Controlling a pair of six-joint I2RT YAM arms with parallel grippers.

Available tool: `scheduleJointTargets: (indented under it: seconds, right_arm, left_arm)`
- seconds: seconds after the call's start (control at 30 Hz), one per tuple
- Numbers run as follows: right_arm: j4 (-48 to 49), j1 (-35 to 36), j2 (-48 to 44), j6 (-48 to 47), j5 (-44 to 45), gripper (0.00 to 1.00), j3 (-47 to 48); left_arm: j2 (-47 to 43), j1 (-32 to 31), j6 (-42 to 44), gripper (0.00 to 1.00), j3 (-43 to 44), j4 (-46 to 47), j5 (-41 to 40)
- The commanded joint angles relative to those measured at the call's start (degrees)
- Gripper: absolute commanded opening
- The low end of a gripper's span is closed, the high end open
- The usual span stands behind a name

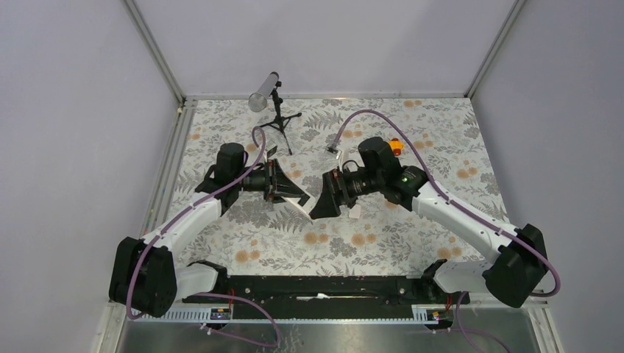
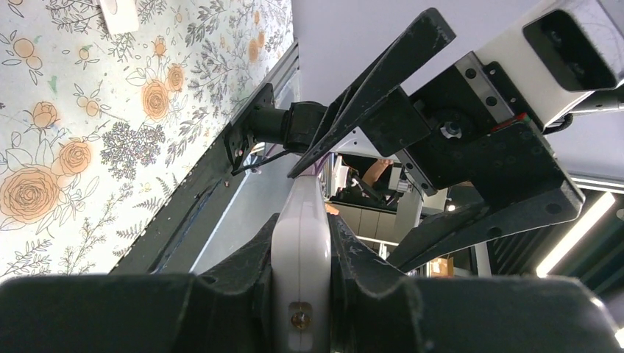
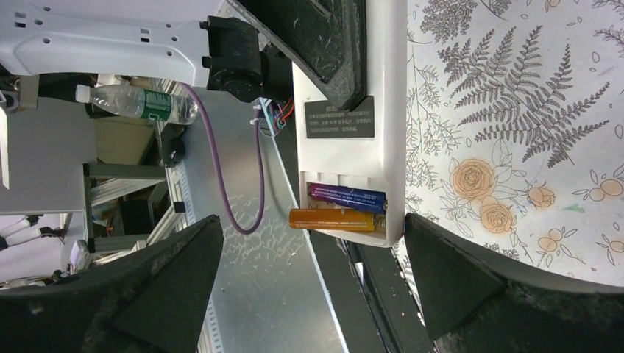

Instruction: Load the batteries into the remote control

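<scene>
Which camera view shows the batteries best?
The right wrist view: the orange battery and the blue-purple battery sit together in the open compartment of the remote control. The left wrist view shows only its white edge; the top view, none.

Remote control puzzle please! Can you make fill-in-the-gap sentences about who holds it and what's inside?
1. The left gripper is shut on the ___.
2. The right gripper faces it with its jaws wide ___.
3. Both batteries lie in the remote control's uncovered compartment; one is purple, the other ___.

Missing words: remote control; open; orange.
</scene>
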Motion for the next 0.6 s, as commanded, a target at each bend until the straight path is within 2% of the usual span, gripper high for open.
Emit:
scheduleJointTargets:
  seconds: [0.0,0.13,0.3,0.4,0.57]
  right_arm:
    - [1.7,1.2,0.9,-1.2,0.6,0.99,-0.4]
    - [3.4,1.2,1.5,-0.3,1.1,0.88,-0.3]
    - [3.5,1.2,2.3,0.1,0.9,0.69,0.1]
    - [4.1,1.3,1.7,0.0,1.0,0.69,-0.3]
    - [3.2,1.4,1.3,-0.9,1.2,0.78,-0.2]
  left_arm:
    - [-0.6,-0.1,-0.8,0.00,1.1,3.8,2.0]
    - [-0.7,-0.1,-0.8,0.00,1.0,3.8,2.0]
    - [-0.6,-0.1,-0.8,0.00,0.9,3.9,1.7]
    - [-0.7,-0.1,-0.9,0.00,0.7,3.8,1.5]
    - [-0.6,-0.1,-1.2,0.00,0.4,3.7,1.0]
